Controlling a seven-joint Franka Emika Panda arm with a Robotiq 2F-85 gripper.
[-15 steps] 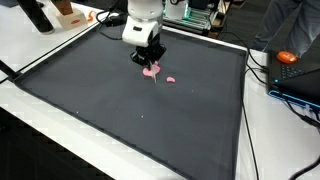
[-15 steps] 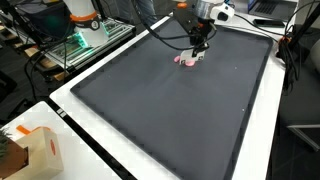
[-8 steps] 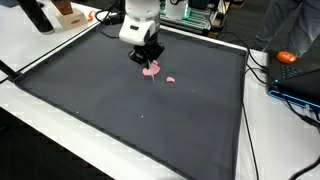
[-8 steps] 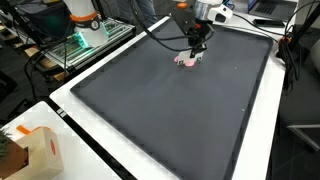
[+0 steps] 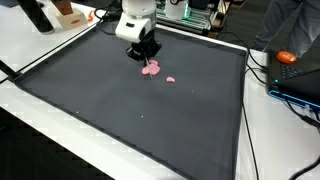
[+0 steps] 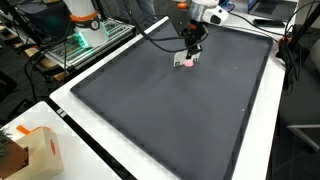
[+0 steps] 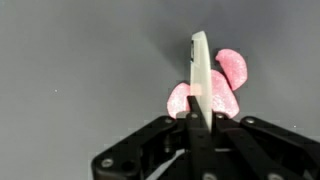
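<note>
White strip (image 7: 200,75) pinched edge-on in the gripper (image 7: 200,125), just over the pink foam pieces (image 7: 225,85).
Fingers clamped on its near end; its long edge runs level over those pieces on the dark mat (image 5: 150,120).

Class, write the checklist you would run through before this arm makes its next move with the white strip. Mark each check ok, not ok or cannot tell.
1. Hand shut on the white strip: ok. In the wrist view the fingers meet on its lower end.
2. Strip in line with the fingers: ok. It shows edge-on and straight.
3. Strip free of the pink pieces: cannot tell. They lie right under it.
4. Strip's tip off the black mat: cannot tell.
5. Space beside the hand: ok. In an exterior view only the pink pieces lie nearby on the mat.
</note>
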